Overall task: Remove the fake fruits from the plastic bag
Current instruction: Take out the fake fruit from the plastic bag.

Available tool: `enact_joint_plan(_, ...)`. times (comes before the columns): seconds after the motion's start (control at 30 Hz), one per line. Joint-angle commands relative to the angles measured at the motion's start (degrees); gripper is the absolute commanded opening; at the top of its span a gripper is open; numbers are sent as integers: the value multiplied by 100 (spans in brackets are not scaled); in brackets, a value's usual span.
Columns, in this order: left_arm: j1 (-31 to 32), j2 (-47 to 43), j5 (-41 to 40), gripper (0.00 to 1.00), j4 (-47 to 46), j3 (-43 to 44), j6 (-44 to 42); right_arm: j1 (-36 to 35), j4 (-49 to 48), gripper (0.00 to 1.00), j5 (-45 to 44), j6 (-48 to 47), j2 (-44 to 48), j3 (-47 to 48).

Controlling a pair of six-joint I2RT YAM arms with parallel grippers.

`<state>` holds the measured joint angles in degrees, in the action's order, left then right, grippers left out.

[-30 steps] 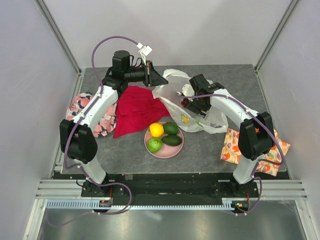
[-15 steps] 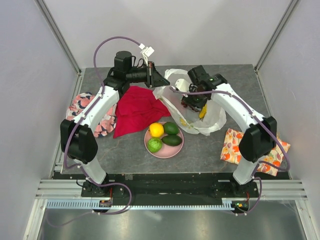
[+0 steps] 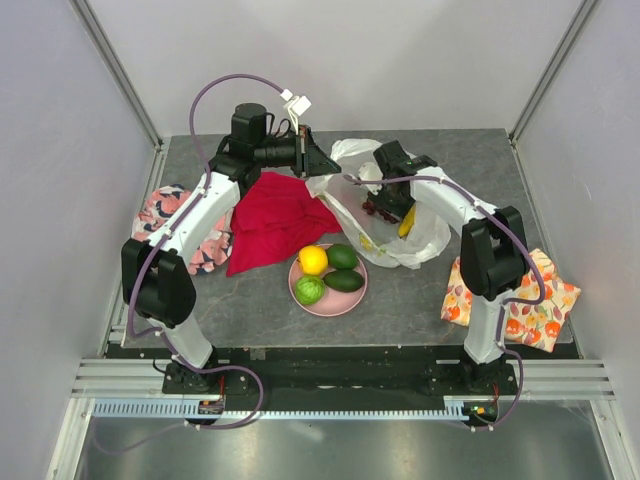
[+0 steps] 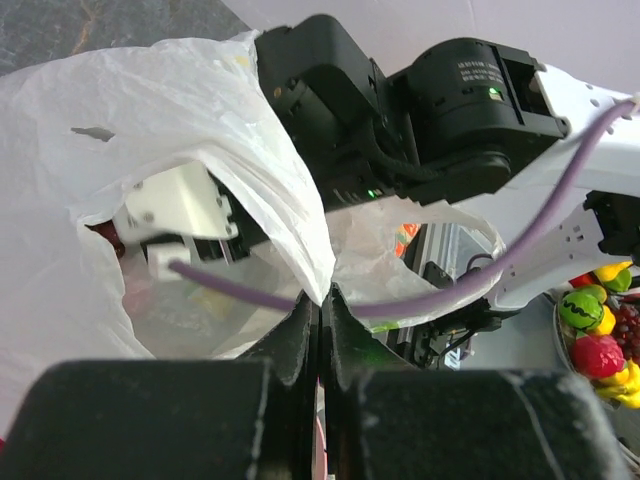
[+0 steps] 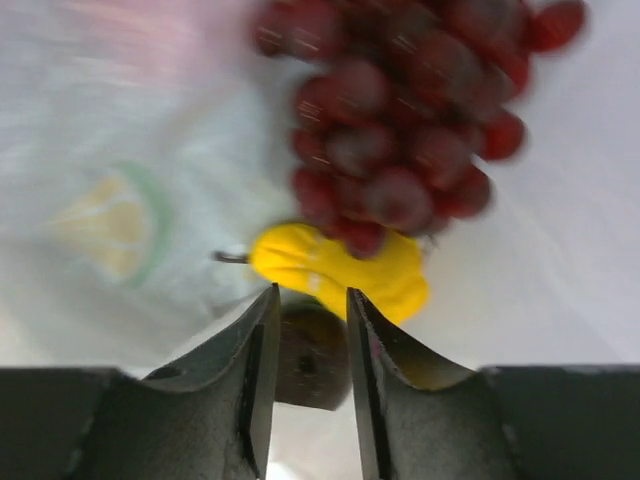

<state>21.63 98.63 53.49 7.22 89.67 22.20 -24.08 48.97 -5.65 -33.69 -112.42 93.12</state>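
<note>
While our left pincer [image 4: 322, 300] pinches the bag [image 4: 150, 120] open, our right pincer [image 5: 310, 300], grip unclear, should straddle the pear [image 5: 340, 265] squarely.

Pale grey panel walls [image 3: 330, 60] box it in at 9, 12 and 3 o'clock, with aluminium posts [image 3: 115, 70] at the far corners. Dark stone-look worktop [image 3: 470, 150] at centre, metal rail [image 3: 330, 382] at 6 o'clock, brushed metal surface [image 3: 330, 445] beyond it. Light soft and even.
</note>
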Motion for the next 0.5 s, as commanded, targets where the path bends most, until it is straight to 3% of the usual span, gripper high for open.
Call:
enact_joint_plan(0.0,8,-10,-23,1,-54,174,-207,254,-362,46,-788,433,238,-189)
enact_joint_plan(0.03,8,-2,-23,2,-63,174,-198,263,-362,60,-823,503,230,-215)
enact_joint_plan(0.2,8,16,-6,2,-81,165,-154,315,-362,84,-1070,890,28,-391)
enact_joint_plan(0.23,17,16,3,1,-72,156,-154,333,-388,98,-1087,926,-86,-391)
enact_joint_plan(0.47,26,7,-6,1,-81,104,-154,439,-554,98,-903,979,-535,-215)
